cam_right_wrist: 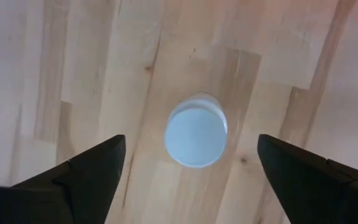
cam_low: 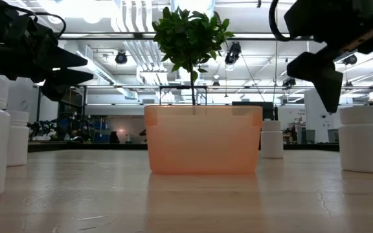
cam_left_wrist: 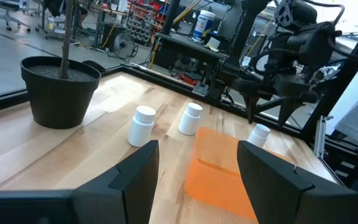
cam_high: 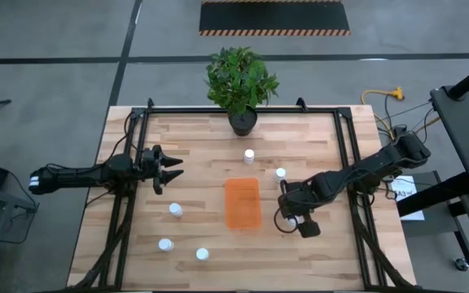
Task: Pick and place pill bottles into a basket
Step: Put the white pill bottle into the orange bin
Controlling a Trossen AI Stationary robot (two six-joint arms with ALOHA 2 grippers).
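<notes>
Right gripper (cam_high: 293,222) hangs wide open, holding nothing, directly over an upright pill bottle (cam_right_wrist: 196,129) just right of the orange basket (cam_high: 242,203), bottle axis vertical, cap up. Basket's long axis runs near-far. Left gripper (cam_high: 169,169) waits open and empty at table's left.

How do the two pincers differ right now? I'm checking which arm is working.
The right pincer points down over a pill bottle beside the basket, fingers straddling it without touching; the left pincer hangs level at the table's left, over no bottle, aimed across toward the basket. Both are open and empty.
</notes>
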